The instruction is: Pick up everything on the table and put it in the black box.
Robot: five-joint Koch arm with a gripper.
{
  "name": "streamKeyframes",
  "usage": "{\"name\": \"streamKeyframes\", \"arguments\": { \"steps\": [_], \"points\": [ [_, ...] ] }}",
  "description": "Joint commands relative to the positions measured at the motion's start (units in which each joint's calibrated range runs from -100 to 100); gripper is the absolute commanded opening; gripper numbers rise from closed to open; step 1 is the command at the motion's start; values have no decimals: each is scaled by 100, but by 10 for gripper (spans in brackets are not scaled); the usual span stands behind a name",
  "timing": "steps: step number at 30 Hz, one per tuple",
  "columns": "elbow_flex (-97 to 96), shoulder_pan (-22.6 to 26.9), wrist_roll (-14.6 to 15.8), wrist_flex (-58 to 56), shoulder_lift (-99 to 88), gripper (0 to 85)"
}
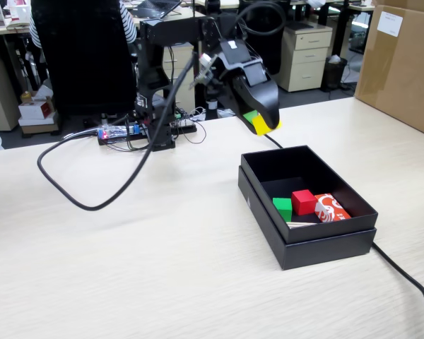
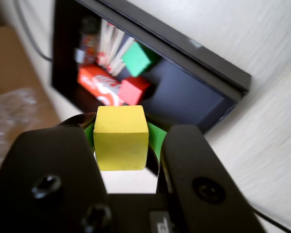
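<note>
My gripper (image 1: 261, 123) is shut on a yellow cube (image 1: 263, 126) and holds it in the air, above the table just behind the far left corner of the black box (image 1: 258, 194). In the wrist view the yellow cube (image 2: 121, 137) sits between the two green-padded jaws of the gripper (image 2: 122, 141), with the black box (image 2: 223, 77) below and beyond it. Inside the box lie a green cube (image 1: 283, 208), a red cube (image 1: 303, 202), a red and white carton (image 1: 332, 209) and some pale sticks (image 2: 114, 46).
The arm's base and a small circuit board (image 1: 120, 132) stand at the table's far edge. A thick black cable (image 1: 92, 205) loops over the table's left half; another cable (image 1: 410, 279) runs right of the box. A cardboard box (image 1: 403, 63) stands at the far right.
</note>
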Motion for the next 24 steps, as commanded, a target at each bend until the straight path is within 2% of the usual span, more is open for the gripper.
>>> {"name": "streamKeyframes", "arguments": {
  "steps": [1, 6, 20, 21, 22, 24],
  "points": [
    [586, 88, -73, 23, 591, 9],
    [631, 171, -59, 110, 2025, 9],
    [1094, 205, -54, 213, 3712, 12],
    [1094, 225, -63, 213, 3792, 126],
    [1075, 234, -68, 213, 3815, 202],
    [1057, 259, -73, 205, 3792, 293]
  ]
}}
